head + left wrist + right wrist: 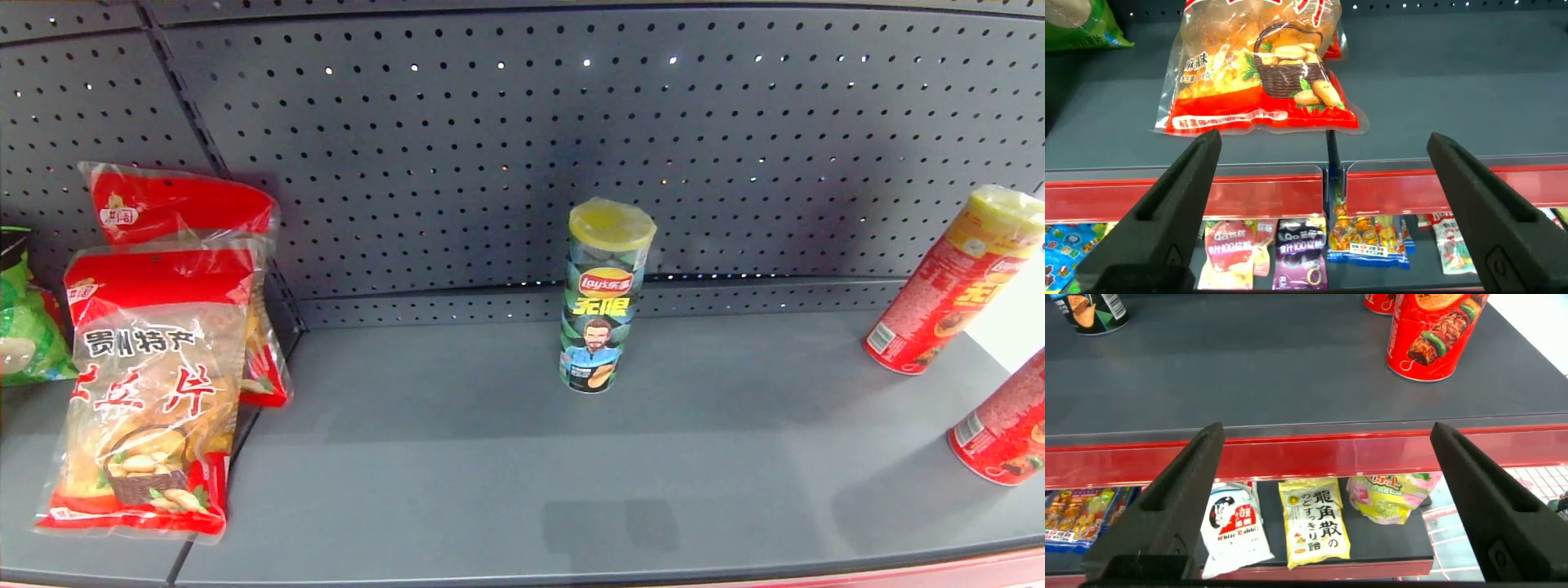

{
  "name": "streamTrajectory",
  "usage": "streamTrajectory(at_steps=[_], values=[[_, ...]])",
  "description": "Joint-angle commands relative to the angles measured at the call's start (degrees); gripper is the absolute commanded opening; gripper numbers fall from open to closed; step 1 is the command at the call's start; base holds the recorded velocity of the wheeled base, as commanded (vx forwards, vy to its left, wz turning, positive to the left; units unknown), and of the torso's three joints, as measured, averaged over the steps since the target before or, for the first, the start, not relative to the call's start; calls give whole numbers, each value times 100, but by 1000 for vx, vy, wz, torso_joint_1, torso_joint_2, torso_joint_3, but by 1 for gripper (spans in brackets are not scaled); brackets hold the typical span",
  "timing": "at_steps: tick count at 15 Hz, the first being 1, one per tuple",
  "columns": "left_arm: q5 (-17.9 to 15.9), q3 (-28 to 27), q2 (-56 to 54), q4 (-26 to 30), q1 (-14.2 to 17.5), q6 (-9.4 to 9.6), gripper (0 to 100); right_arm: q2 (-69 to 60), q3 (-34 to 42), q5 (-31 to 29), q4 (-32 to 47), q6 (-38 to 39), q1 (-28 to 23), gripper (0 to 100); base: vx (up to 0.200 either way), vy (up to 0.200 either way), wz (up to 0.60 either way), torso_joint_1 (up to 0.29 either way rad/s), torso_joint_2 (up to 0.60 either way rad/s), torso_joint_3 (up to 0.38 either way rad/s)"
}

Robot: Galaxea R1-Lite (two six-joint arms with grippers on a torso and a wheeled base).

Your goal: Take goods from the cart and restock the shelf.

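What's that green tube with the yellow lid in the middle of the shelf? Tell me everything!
The green can is a tall round tube, likely cardboard, with a yellow lid under clear plastic. Its green-and-black wrap shows a cartoon man and a chip. It stands upright and closed, alone mid-shelf near the perforated back panel, touching only the grey shelf.

1. My left gripper (pixel 1324 137) and right gripper (pixel 1327 429) are black.
2. The shelf (pixel 490 457) is dark grey. Its back panel (pixel 490 163) is grey too, dotted with rows of holes, and its front rail (pixel 1249 192) is red.
3. The middle can (pixel 602 302) has a green-and-black pattern and a yellow lid.
4. The side cans (pixel 951 282) are red with yellow tops.
5. The snack bags (pixel 147 392) are red and clear with a brown basket print. The end bag (pixel 28 327) is green.
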Motion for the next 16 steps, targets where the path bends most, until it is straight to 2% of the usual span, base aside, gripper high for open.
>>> streamTrajectory(at_steps=[1,16], values=[[0,1,5,0,1,2,100,9,1,0,6,1,-7,100,0,-200,0,7,7,-2],[0,1,5,0,1,2,100,9,1,0,6,1,1,100,0,-200,0,3,1,2]])
